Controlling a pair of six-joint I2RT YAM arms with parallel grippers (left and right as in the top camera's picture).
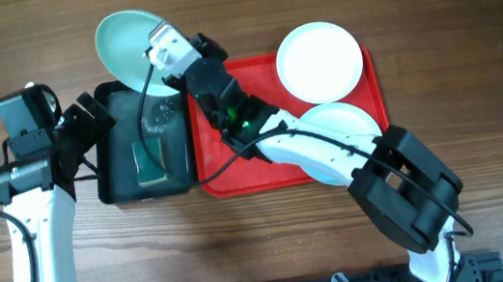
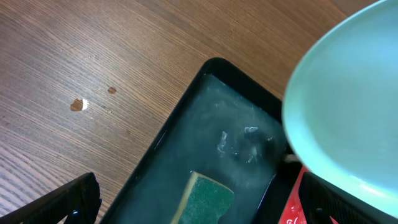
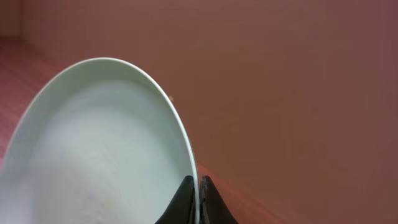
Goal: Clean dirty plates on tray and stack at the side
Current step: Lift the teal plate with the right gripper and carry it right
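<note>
My right gripper [image 1: 165, 53] is shut on the rim of a pale aqua plate [image 1: 127, 42] and holds it tilted over the far end of the black basin; the jaws [image 3: 196, 199] pinch its edge [image 3: 99, 143]. The same plate fills the right of the left wrist view [image 2: 348, 118]. A white plate [image 1: 319, 59] lies at the far right of the red tray [image 1: 237, 177], and a second aqua plate [image 1: 351, 120] lies at its near right, partly under my right arm. My left gripper [image 2: 199, 208] is open at the left edge of the black basin.
The black basin [image 1: 111, 184] with the green sponge [image 1: 149, 159] stands directly left of the tray. The left arm [image 1: 32, 141] is left of the basin. A small pale spot [image 2: 78, 104] marks the wooden table.
</note>
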